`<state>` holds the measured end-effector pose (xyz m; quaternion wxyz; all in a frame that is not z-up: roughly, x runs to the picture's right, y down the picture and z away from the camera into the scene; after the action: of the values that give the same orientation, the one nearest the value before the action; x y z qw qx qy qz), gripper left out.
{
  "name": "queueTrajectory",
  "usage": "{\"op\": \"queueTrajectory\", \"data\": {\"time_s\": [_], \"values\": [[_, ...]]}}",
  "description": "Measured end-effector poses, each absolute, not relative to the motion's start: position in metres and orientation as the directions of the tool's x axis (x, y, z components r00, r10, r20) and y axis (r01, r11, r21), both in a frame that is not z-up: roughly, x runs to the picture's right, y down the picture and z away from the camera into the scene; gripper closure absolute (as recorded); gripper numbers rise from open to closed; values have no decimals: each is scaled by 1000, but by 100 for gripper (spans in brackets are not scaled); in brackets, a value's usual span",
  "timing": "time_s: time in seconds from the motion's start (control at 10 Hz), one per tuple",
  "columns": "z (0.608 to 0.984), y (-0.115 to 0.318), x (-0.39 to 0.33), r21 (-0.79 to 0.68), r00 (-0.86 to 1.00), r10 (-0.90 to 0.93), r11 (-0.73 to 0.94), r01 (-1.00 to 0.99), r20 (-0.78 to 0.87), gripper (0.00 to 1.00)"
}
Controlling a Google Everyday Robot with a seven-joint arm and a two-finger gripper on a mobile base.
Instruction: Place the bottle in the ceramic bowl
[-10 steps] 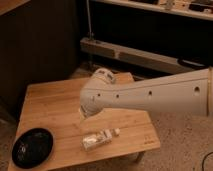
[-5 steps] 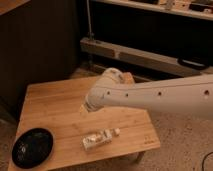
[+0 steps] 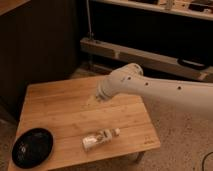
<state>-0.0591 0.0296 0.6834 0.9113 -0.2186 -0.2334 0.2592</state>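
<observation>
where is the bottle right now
The bottle lies on its side near the table's front edge, right of the ceramic bowl; the end effector hovers over the table's middle.

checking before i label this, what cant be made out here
- pincer: camera view, over the table's middle, mostly hidden behind the arm's white end
- bottle: label too blurred to read
- ceramic bowl: inside too dark to judge
- arm: cut off by the right edge, base unseen

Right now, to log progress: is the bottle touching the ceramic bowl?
Apart. The camera view shows bare table between the bottle and the ceramic bowl; the tool hovers over the table's middle, clear of both.
</observation>
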Motion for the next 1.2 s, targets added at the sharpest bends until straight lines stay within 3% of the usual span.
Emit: {"op": "queueTrajectory", "data": {"time_s": [0.5,1.2], "values": [[661,41,-44,-493,805,444,841,-223,393,35],[706,106,-64,-543,811,421,825,-156,406,35]]}}
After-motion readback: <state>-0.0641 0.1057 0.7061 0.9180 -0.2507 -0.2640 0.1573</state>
